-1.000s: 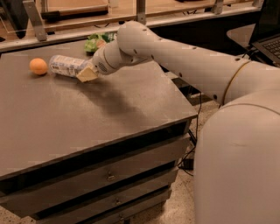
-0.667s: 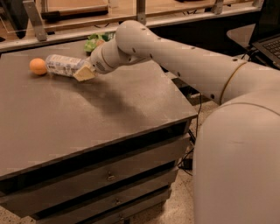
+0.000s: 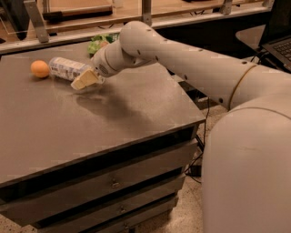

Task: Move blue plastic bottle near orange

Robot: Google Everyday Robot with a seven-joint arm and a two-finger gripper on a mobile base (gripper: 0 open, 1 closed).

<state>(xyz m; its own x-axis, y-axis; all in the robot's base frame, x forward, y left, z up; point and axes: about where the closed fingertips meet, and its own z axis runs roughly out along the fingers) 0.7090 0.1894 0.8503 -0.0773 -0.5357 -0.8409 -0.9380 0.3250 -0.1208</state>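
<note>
We see a dark, matte desk (image 3: 113, 118) with flat-fronted drawers (image 3: 113, 182) below, standing on a speckled floor (image 3: 191, 214) before a wooden shelf (image 3: 82, 11), a laptop (image 3: 279, 41) at far right. On its flat top the blue plastic bottle (image 3: 66, 68), clear and cylindrical with a pale printed label, lies on its side just beside the small, smooth, round orange (image 3: 40, 68) near the far left corner, a crumpled green bag (image 3: 101, 42) behind. The robot's cream arm (image 3: 191, 59) reaches across, its tan gripper (image 3: 85, 79) at the bottle's right end; it is open and does not clamp the bottle.
</note>
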